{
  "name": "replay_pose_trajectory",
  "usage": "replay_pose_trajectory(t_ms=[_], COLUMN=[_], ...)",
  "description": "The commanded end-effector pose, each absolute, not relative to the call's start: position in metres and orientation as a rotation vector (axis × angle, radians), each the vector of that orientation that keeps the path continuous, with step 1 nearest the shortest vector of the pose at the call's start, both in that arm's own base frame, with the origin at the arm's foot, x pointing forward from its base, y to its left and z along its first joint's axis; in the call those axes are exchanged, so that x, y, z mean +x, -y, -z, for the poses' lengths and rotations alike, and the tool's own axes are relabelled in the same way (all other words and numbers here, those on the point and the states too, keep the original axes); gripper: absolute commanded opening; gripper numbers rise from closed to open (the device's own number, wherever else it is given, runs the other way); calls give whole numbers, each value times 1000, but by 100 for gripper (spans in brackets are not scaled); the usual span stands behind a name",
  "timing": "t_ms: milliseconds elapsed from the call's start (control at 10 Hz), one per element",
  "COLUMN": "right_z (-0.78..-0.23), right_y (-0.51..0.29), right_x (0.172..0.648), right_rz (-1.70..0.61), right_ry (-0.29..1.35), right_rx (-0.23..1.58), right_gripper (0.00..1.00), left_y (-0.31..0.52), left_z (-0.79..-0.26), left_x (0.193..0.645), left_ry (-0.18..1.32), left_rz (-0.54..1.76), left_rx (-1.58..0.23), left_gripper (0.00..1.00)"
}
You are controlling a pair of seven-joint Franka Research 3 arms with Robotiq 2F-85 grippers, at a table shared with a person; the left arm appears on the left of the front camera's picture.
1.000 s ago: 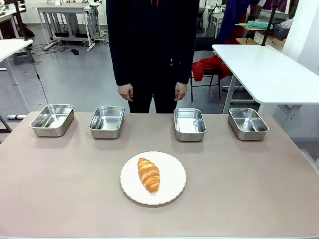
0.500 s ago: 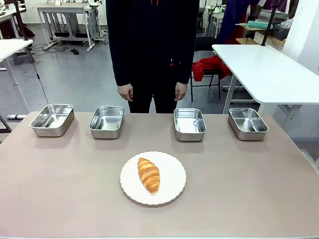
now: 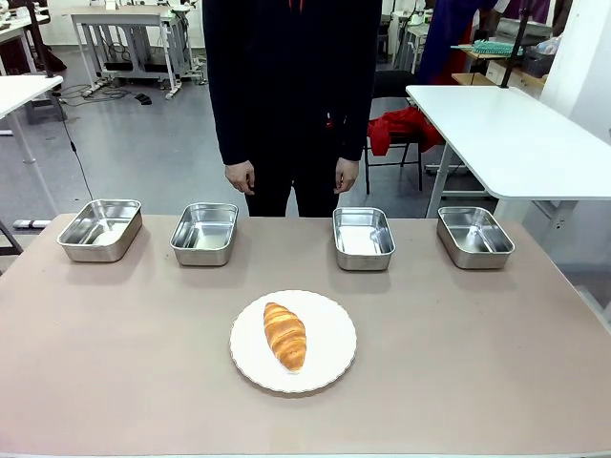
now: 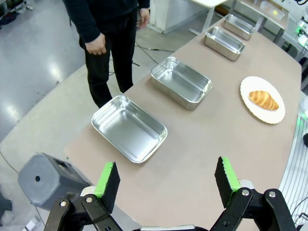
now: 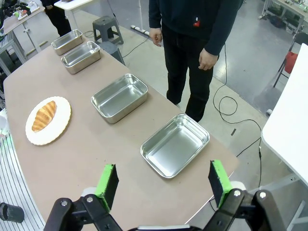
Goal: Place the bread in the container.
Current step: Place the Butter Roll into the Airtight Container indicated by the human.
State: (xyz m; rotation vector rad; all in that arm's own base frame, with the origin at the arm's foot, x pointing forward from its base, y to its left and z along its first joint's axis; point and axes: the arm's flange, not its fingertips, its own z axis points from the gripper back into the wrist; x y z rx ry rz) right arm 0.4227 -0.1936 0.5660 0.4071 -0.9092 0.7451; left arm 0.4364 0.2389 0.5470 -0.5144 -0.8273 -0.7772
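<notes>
The croissant (image 3: 284, 335) lay in the middle of the white scalloped plate (image 3: 329, 361), with four alike steel pans (image 3: 364, 260) in a row beyond the plate on the bench (image 3: 115, 363). Its glossy, tapered crust could slip or crush under a careless pinch, and a low approach might shove the plate. The left gripper (image 4: 167, 178) and right gripper (image 5: 163, 182) hung well back from the plate, jaws spread wide, released, touching nothing.

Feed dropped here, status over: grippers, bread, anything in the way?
Left gripper open, empty. Right gripper open, empty. Bread on plate, no pan filled. Person's hands off table, nothing blocking.
</notes>
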Motion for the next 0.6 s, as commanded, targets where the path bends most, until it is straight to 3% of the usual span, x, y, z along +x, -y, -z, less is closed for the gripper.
replay_pose_trajectory(t_ms=[0,500], right_z=[-567,-567], right_y=[193,193], right_x=[423,423], right_rz=[-745,-745], right_ry=[911,911], right_rx=[407,407], right_gripper=[98,98], left_y=[-240,-240], left_z=[-548,-548], left_x=[435,435], left_ry=[830,830], left_rz=[782,782], left_rx=[-513,-513], left_gripper=[100,100])
